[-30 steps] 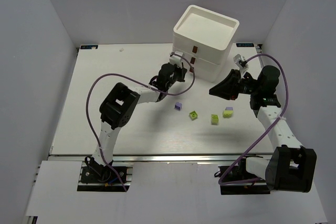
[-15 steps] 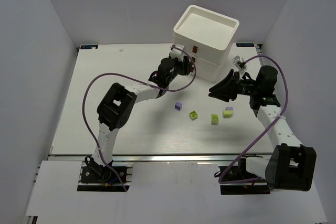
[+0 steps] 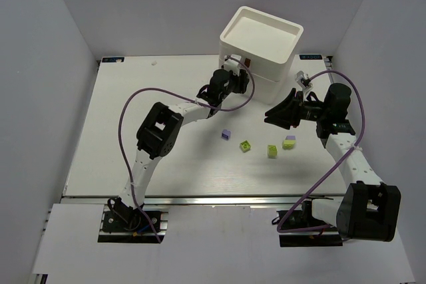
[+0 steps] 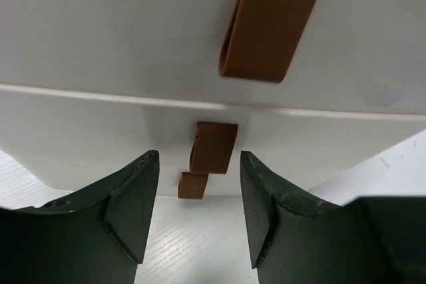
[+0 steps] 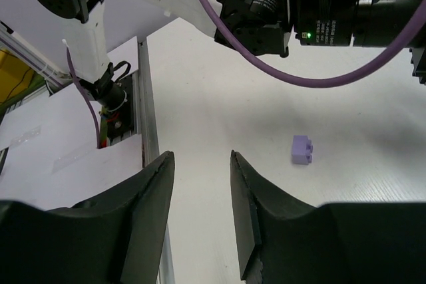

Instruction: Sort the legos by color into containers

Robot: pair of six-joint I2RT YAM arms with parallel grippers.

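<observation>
Your left gripper (image 4: 198, 184) is wide open and right up against the shallow white plastic drawers (image 4: 100, 118), all of which look shut. The small brown rectangular handle (image 4: 214, 147) of the middle drawer is straight ahead, framed between the two dark fingers but not yet between their tips. A larger-looking handle (image 4: 269, 21) sits above and to the right of them. I'd judge you're on the drawer-opening step. Next, ease forward until the fingers straddle that middle handle, close on it, then pull straight back along the drawer's slide.

No brick is sorted or held. The pale purple studded brick (image 3: 226, 135), the green studded brick (image 3: 245, 145) and two lime yellow-green bricks (image 3: 272, 151) lie loose on the white table (image 3: 133, 131), behind the left gripper. Your right gripper (image 5: 201, 164) hangs over the table holding nothing, its fingers a narrow gap apart. The purple brick is ahead of its fingertips and off to their right
</observation>
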